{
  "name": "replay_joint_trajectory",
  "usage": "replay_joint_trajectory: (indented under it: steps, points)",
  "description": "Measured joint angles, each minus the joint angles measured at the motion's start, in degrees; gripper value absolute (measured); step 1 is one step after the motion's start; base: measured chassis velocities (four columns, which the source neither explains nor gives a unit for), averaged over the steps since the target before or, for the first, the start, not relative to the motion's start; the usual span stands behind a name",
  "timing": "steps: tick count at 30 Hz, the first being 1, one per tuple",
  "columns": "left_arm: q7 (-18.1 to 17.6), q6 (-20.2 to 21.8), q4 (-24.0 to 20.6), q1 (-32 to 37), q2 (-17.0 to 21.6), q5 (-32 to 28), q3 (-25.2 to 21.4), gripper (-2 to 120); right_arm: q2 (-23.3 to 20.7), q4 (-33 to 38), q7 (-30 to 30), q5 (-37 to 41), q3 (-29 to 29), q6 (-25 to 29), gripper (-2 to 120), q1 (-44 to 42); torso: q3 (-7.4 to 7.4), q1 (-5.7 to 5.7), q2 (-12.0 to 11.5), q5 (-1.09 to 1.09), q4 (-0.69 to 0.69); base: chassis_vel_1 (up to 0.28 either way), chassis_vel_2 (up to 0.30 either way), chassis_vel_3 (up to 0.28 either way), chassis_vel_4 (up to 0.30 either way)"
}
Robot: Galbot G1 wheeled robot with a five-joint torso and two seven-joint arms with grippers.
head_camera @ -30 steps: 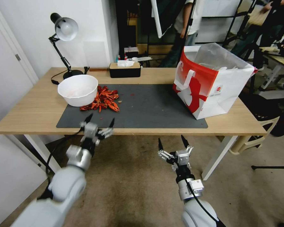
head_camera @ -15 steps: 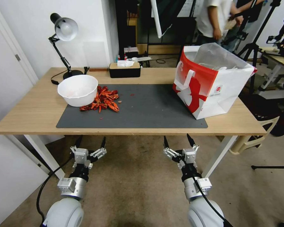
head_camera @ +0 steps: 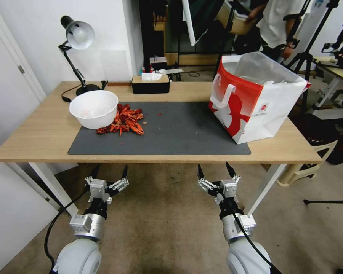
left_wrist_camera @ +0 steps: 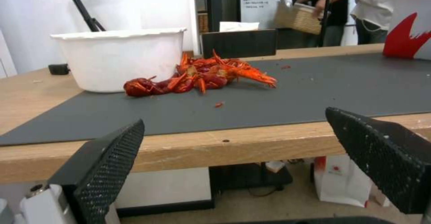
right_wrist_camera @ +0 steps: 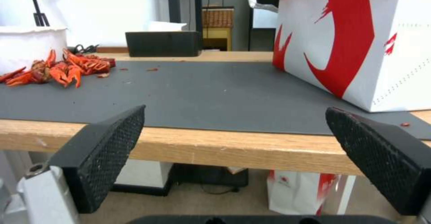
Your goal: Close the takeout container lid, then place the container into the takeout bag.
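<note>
Both grippers, left [head_camera: 108, 170] and right [head_camera: 214, 169], are held level just in front of the bench's [head_camera: 34, 140] front edge, fingers spread and empty. The red-and-white boxy takeout bag [head_camera: 255, 99] stands at the bench's right end; I can't spot a clear clamshell container anywhere on the bench, possibly it's already inside. The bag looks stiff and boxy, and the soft white loop handles [head_camera: 224, 97] are probably the best hold.

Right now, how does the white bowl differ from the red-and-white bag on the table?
The round white plastic bowl is low and plain; the boxy red-and-white paper bag is taller, printed, with white loop handles. The bowl sits on the robot's left end of the dark grey mat, beside a pile of red crayfish; the bag stands on the right end. Both stand upright with open tops.
</note>
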Motion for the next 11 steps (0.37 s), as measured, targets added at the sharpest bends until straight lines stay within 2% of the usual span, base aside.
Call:
replay_joint_trajectory:
  steps: [11]
  points:
    - [0.01,0.09,0.05,-0.11,0.04,-0.05,0.09,100,0.01,0.00,0.01,-0.02,-0.02,0.00,100,0.01,0.00,0.00,0.00,0.00,0.00,0.000,0.000,0.000,0.000]
